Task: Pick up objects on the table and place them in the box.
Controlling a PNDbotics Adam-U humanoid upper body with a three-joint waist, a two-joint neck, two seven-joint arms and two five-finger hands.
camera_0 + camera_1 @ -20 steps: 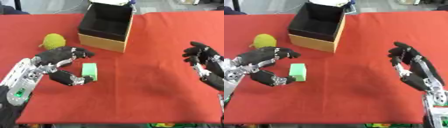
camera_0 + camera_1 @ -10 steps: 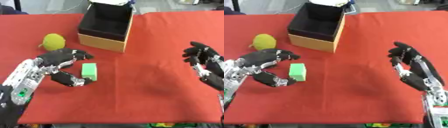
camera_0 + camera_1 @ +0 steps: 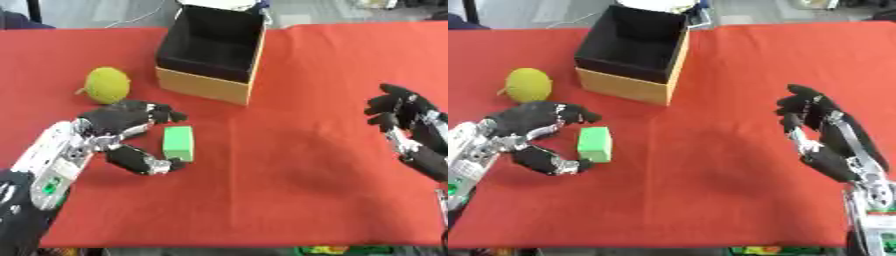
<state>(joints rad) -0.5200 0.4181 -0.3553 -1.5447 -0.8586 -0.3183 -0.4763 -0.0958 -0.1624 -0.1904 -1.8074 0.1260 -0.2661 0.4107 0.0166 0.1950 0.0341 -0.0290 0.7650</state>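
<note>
The left robot hand (image 3: 118, 131) has closed in around the green block (image 3: 178, 143), fingers still spread, nothing gripped yet; the box (image 3: 214, 47) awaits.

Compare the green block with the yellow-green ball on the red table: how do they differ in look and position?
Shape: the green block is a flat-faced oblong; the yellow-green ball is round.
Colour: the block is bright green, the ball a duller yellow-green.
Position: the block lies between the fingers and thumb of the left robot hand, while the ball sits apart, farther back, left of the box.
Both rest on the red table, outside the box.
</note>
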